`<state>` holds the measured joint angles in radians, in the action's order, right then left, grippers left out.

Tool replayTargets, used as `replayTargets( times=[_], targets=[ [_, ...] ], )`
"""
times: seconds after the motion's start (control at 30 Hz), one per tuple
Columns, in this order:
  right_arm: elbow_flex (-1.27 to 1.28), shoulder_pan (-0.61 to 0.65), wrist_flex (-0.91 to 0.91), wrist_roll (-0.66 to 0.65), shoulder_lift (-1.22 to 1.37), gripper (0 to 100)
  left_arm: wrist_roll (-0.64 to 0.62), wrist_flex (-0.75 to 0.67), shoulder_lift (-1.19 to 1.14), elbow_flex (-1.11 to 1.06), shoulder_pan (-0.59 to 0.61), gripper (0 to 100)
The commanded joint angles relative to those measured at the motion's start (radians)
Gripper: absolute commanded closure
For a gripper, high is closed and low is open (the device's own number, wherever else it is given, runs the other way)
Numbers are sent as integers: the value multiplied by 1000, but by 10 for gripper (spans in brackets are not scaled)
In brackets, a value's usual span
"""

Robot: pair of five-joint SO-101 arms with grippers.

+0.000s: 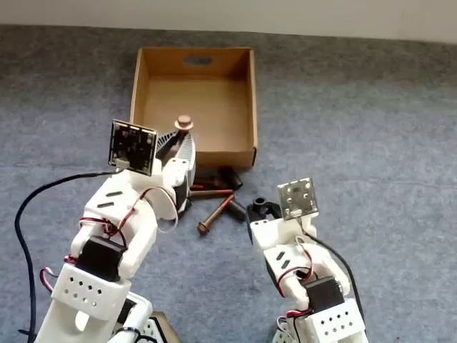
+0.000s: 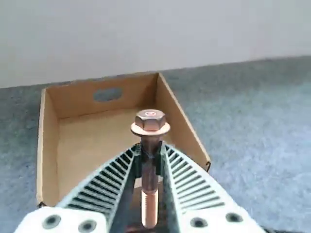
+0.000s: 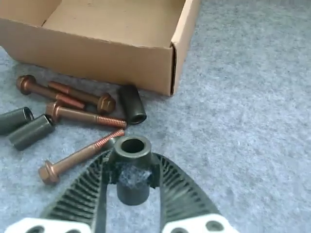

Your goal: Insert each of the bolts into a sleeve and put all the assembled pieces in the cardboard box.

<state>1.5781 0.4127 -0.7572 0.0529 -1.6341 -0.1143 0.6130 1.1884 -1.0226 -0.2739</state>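
Progress is close to nil as far as finished pieces go: the cardboard box (image 1: 137,86) stands with its floor bare, and no bolt on view sits inside a sleeve. The first pairing looks to be in hand, though.

The left gripper (image 2: 149,151) is closed on a bolt (image 2: 150,127). It pinches the shank so that the bolt stands upright, head up and threaded end down. In the high view it hangs at the near wall of the box. The right gripper (image 3: 132,158) is clamped round a sleeve (image 3: 132,189), also upright with its open mouth facing up, in front of the box's near right corner. The two held parts are apart and not lined up.

On the grey table (image 1: 371,114), just in front of the box, lie the loose bolts (image 3: 85,116) — four by my count, two of them lying against each other. With them are four loose sleeves (image 3: 132,104), one near the box's corner, two side by side and one beside the nearest bolt's threaded end.

By my reckoning almost everything is left to do — the held bolt has to go down into the held sleeve, that pair has to go into the box, and the same follows for every bolt on the table. I count five bolts against five sleeves. I cannot tell whether another sleeve lies hidden under an arm.
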Motion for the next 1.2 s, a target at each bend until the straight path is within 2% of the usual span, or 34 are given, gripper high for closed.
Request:
replayTargets(
  times=[0.0, 0.2, 0.4, 0.53, 0.77, 0.93, 1.17],
  targets=[
    [-10, 12, 114, 14, -13, 992, -21, -112, 22, -4, -62, 991],
    [7, 12, 398, 11, -7, 992, -25, -311, 22, -1, -143, 991],
    [127, 12, 596, 11, -13, 992, -158, -379, 19, -5, -154, 991],
    [136, 10, 608, 9, -13, 992, -161, -399, -56, 1, -156, 991],
    [136, 5, 608, 9, -13, 992, -163, -551, -239, 1, -222, 991],
    [142, 5, 607, 9, -13, 992, -163, -551, -266, 1, -278, 991],
    [145, 5, 607, 9, -13, 992, -163, -549, -266, 1, -289, 991]
  ],
)
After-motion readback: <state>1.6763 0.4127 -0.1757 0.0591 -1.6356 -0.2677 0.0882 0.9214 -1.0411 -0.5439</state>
